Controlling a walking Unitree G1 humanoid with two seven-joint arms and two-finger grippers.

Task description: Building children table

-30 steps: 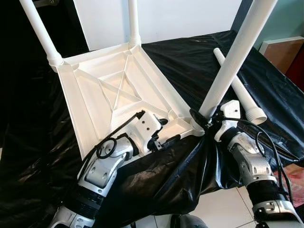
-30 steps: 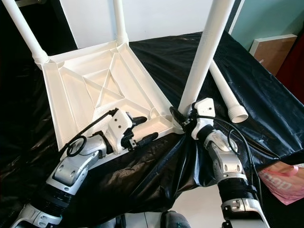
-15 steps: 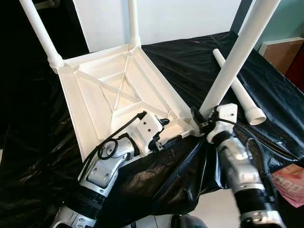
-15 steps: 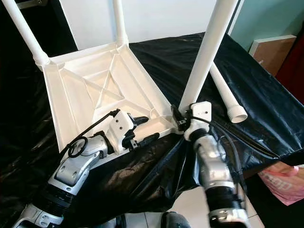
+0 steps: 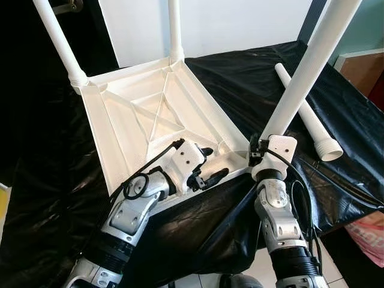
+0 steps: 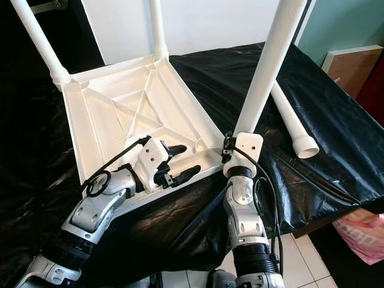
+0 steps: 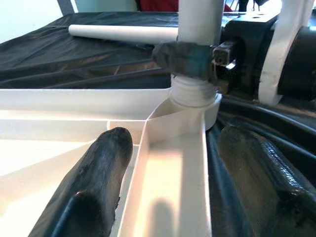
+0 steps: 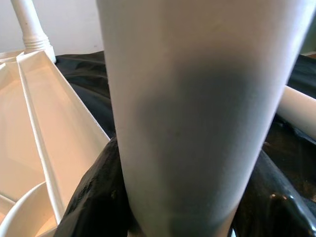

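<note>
So this kids' table build looks roughly three quarters done, going by what's in view. The white tabletop (image 5: 150, 120) lies upside down on the counter (image 5: 252, 78), which is draped in black plastic sheeting, and it sits toward the counter's near left part with one corner hanging close to the near edge. Three white legs stand in their corner sockets: two at the far corners (image 5: 60, 42) (image 5: 174, 30), and a third leg (image 5: 306, 72) at the near right corner, leaning a bit rather than dead upright. The right claw (image 5: 257, 146) is pinching that leg just above its threaded collar, so my guess is it's being screwed or seated and isn't fully home yet. The left claw (image 6: 182, 162) has its fingers spread, one on each side of the tabletop's near rim beside that same corner, most likely steadying the top. The fourth leg (image 5: 306, 117) lies loose on the sheeting toward the counter's right edge, well apart from the tabletop. Left to do, I reckon: finish this leg, fit the last one, flip it upright.
</note>
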